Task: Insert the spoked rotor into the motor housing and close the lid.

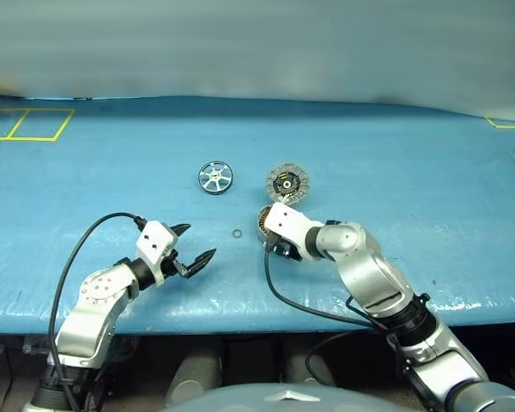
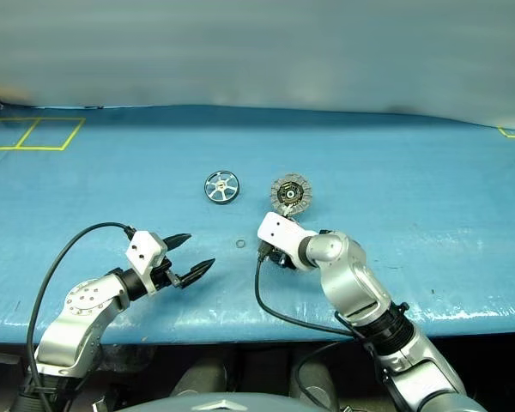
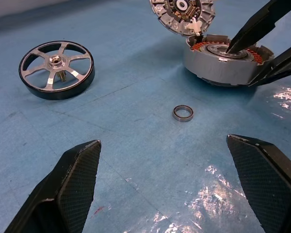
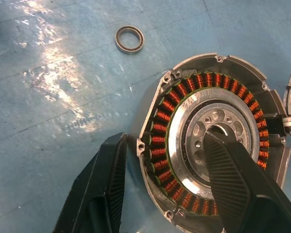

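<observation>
The spoked rotor [image 1: 215, 178] lies flat on the blue table, a silver wheel with a dark rim, left of the motor housing [image 3: 208, 73]. The housing stands open, showing copper windings [image 4: 184, 92] around a silver hub. Its lid [image 1: 288, 183] is tipped back on the far side, its inner face showing pale segments. My right gripper [image 4: 165, 141] is closed on the housing's near wall, one finger above the hub and the other outside the wall. Nearer and to the left, my left gripper [image 1: 199, 241] stands wide open with nothing between its fingers.
A small metal ring [image 1: 238, 233] lies loose on the table between the two grippers, close to the housing. Yellow tape squares [image 1: 26, 124] mark the far left corner. The table's front edge [image 1: 240, 322] runs under both forearms.
</observation>
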You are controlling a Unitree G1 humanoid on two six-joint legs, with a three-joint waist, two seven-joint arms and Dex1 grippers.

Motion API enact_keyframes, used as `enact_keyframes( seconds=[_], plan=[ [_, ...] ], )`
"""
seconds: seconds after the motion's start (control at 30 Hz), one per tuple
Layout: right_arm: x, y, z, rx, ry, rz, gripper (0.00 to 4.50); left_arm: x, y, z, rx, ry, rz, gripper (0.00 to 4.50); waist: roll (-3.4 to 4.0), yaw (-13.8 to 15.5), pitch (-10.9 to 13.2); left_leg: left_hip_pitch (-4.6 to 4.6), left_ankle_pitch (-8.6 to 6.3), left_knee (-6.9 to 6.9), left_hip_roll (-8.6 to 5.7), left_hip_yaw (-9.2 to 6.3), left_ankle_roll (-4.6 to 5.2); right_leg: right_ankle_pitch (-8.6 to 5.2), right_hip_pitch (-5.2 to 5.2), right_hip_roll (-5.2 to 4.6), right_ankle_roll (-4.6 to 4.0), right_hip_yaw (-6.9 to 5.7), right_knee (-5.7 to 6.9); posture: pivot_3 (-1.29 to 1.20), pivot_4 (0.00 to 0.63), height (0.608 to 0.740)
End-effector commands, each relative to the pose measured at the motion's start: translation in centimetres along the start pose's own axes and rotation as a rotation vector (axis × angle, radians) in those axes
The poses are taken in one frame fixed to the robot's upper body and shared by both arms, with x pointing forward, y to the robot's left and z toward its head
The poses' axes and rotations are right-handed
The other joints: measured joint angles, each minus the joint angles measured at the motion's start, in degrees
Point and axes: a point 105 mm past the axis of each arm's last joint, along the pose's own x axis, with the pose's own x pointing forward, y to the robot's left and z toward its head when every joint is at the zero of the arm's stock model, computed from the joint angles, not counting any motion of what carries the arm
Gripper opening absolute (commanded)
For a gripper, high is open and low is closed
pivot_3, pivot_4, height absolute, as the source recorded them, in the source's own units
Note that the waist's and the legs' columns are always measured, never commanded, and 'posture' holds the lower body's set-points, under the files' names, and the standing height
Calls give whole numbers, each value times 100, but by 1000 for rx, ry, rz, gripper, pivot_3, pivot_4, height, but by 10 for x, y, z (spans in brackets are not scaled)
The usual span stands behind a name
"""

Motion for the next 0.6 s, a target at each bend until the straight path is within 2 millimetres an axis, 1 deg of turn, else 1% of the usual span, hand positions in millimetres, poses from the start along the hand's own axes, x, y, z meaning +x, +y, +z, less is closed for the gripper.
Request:
enact_keyframes(
  seconds=[0.03,0.4,0.53,0.6],
  plan=[
    [9,42,-12,48,57,156,2064,-2,-1,11,23,-35,-7,4500,-1,2,-1,0,0,-1,0,0,0,0,0,0,0,0,0,0,150,740],
    [-1,61,-6,60,53,194,2064,-1,-2,10,13,-31,-19,4500,-1,24,0,0,-4,-8,2,0,7,-6,-3,-1,-5,-7,-7,0,150,740],
    [-1,61,-3,76,42,186,2064,2,-2,10,13,-32,-24,4500,-1,23,0,0,-5,-11,5,-1,8,-9,-4,-1,-9,-12,-9,0,150,740],
    [-2,60,-1,81,37,177,2813,2,-2,11,13,-33,-25,4500,0,25,0,0,-5,-11,6,0,8,-10,-5,-1,-10,-12,-9,0,150,740]
  ],
)
